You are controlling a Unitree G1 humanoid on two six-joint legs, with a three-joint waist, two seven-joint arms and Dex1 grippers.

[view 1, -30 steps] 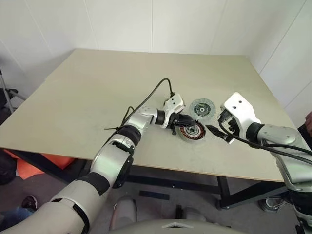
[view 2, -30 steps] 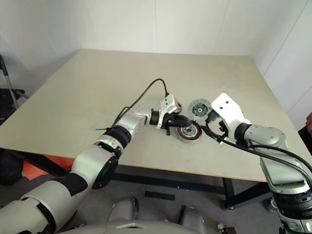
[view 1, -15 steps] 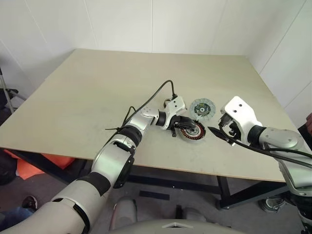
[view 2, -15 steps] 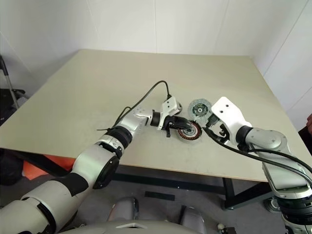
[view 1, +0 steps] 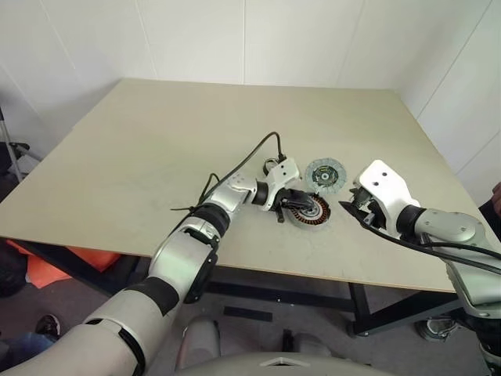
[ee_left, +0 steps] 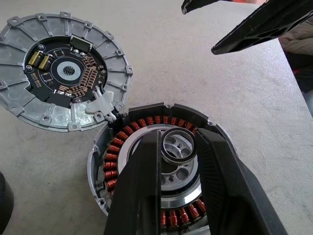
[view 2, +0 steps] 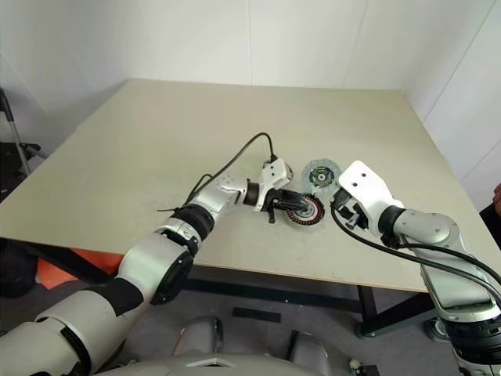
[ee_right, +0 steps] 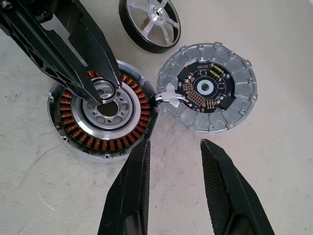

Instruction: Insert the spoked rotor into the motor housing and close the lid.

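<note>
1. The table [view 1: 141,149] carries every part near its front right.
2. The motor housing [ee_right: 100,117], copper windings up, is the landmark.
3. The lid [ee_right: 208,88] lies flat, touching the housing's rim, circuit side up.
4. The spoked rotor [ee_right: 149,22] lies just beyond the housing, apart.
5. The left gripper [ee_left: 178,147] pinches a small separate metal ring over the housing's centre, fingers narrowly parted.
6. The right gripper [ee_right: 173,156] hovers beside the housing, partly open, empty.

Left tool [ee_left: 178,161] fingers hide pt of motor housing [ee_left: 122,147] windings in left wrist view; its bottom is cut by frame edge. Spoked rotor [ee_right: 149,24] top cut off in right wrist view. Lid [view 1: 325,174] detail too small in head views.
</note>
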